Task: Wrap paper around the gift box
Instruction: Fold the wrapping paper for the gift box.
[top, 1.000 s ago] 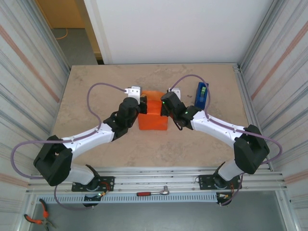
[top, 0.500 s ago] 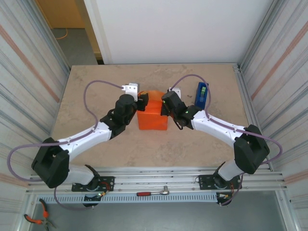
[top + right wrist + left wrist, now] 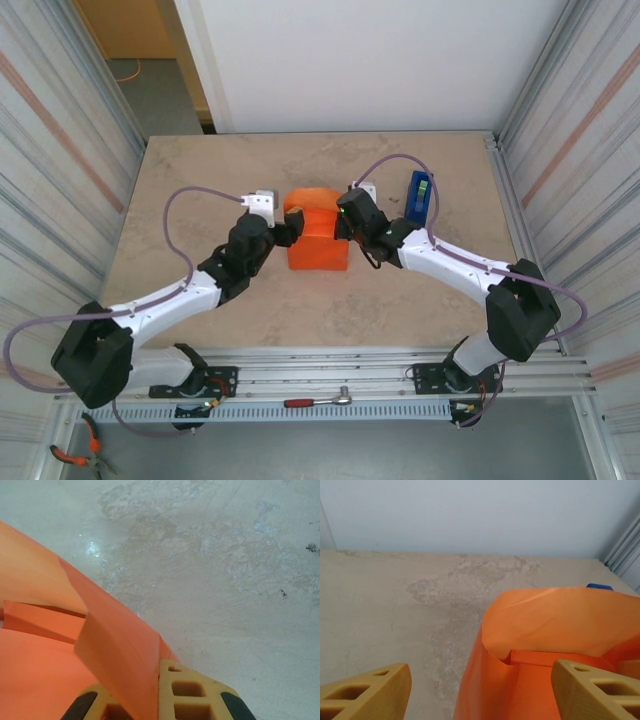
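The orange paper sits folded up as a bundle at the table's middle, and the gift box is hidden inside it. My left gripper stands open at the bundle's left side. In the left wrist view its two fingers are wide apart, with the paper's left wall rising between them, touched by neither. A loose flap curls up at the far end. My right gripper is at the bundle's right top edge. In the right wrist view it is shut on a raised paper flap.
A blue tape dispenser stands upright just right of the right wrist, and its tip peeks over the paper. Corrugated metal walls close both sides. A red-handled tool lies on the front rail.
My left gripper has opened, let go of the paper and drawn back to the left. The far flap has sprung up a little. The right gripper has kept its hold.
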Available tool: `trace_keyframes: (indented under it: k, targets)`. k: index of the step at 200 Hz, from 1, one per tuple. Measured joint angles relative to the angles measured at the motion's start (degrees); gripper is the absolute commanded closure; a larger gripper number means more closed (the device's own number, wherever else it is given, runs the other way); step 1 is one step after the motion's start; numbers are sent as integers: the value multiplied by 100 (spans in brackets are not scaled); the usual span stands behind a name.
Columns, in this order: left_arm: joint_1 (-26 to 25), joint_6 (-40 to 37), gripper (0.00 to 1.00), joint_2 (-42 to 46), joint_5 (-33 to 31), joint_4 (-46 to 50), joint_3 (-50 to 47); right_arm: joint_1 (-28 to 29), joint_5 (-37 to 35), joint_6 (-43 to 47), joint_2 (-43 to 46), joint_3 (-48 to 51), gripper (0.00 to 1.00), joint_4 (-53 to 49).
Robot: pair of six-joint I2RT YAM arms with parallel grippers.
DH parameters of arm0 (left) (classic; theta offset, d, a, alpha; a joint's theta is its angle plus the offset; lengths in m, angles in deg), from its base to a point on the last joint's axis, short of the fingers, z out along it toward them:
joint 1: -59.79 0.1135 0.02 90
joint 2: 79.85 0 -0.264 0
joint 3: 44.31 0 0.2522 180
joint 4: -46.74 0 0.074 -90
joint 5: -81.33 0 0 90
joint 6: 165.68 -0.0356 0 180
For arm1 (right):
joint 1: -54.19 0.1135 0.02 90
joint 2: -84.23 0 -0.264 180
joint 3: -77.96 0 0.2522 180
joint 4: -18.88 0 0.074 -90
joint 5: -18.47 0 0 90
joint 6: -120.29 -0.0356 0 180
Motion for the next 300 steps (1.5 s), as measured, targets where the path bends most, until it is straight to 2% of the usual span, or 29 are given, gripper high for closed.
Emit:
trace_keyframes:
  k: [67, 85, 98, 130, 149, 163, 235, 274, 300]
  targets:
    - [-9, -90, 26, -1012, -26, -85, 693, 0, 9, -2, 0, -15, 100, -17]
    - [-11, -133, 27, -1163, -81, -83, 745, -15, 57, 0, 0, -81, 94, -125]
    - [-33, -140, 28, -1255, -177, -70, 745, -26, 164, 0, 0, -136, 84, -223]
    - [-125, -157, 33, -1370, -450, -4, 743, -28, 385, -9, 46, -326, 43, -544]
    - [-162, -153, 35, -1392, -632, 74, 745, -35, 444, -13, 188, -391, 29, -656]
    - [-188, -153, 36, -1414, -741, 111, 748, -39, 435, -35, 326, -391, 24, -693]
    - [-238, -131, 38, -1443, -977, 175, 767, -66, 341, -192, 522, -107, 22, -728]
    - [-269, -131, 38, -1467, -977, 205, 807, -59, 321, -304, 136, -83, 24, -640]
    - [-269, -131, 33, -1467, -955, 372, 920, -59, 271, -409, 63, -70, 28, -492]
